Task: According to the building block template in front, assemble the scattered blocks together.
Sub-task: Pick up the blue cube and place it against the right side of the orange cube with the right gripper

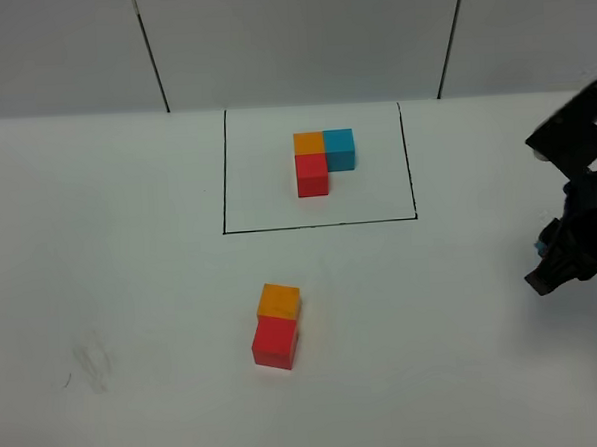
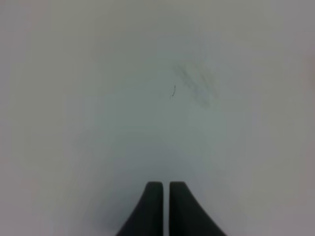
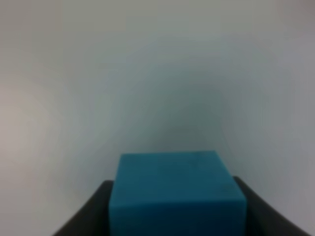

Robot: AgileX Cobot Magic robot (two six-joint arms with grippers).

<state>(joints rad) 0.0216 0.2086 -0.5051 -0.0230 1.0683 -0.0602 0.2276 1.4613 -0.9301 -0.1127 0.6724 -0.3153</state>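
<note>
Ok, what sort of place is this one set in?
Probably a lab test bench, not a home or shop: a bare white table, plain panel walls behind it, and a drawn black rectangle framing a template of three cubes.

Six cubes in all: two orange [image 1: 308, 142], two red [image 1: 312, 175], two blue [image 1: 339, 148] (one gripped).
</note>
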